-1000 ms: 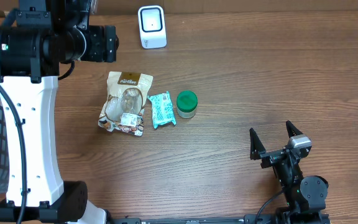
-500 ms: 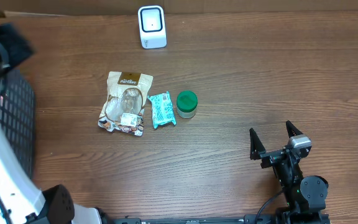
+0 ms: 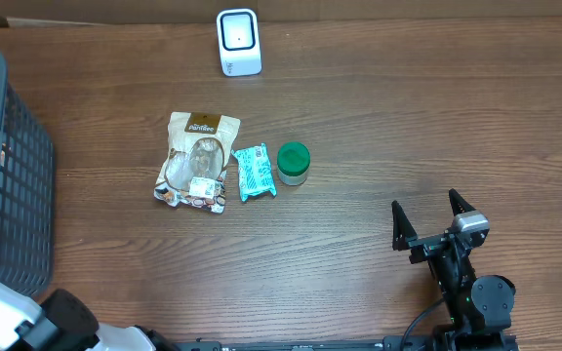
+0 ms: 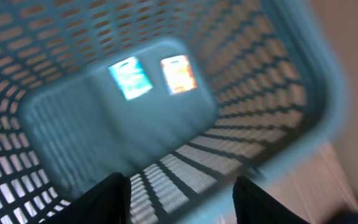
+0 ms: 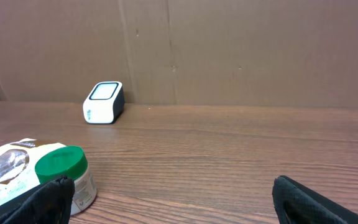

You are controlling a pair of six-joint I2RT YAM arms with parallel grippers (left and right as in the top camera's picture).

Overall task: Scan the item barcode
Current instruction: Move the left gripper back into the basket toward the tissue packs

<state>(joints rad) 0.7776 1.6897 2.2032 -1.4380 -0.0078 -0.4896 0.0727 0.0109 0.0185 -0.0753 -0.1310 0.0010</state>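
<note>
Overhead, the desk (image 3: 408, 117) is carrying a mesh basket (image 3: 22, 195) at left; above it the left end effector (image 4: 182, 186) is hanging released. Near right, the right end effector (image 3: 425, 209) is gaping empty. Pouch (image 3: 196, 161), packet (image 3: 254, 172) and jar (image 3: 294, 163) are sitting mid-desk, scanner (image 3: 238, 42) far.

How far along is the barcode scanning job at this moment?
Done, probably: two packets lie in the basket. In hand: nothing; the left gripper hangs open and empty over it, and the right gripper rests open. Left: snack bag, teal bar and green-lidded jar lie on the table, scanner beyond them.
</note>
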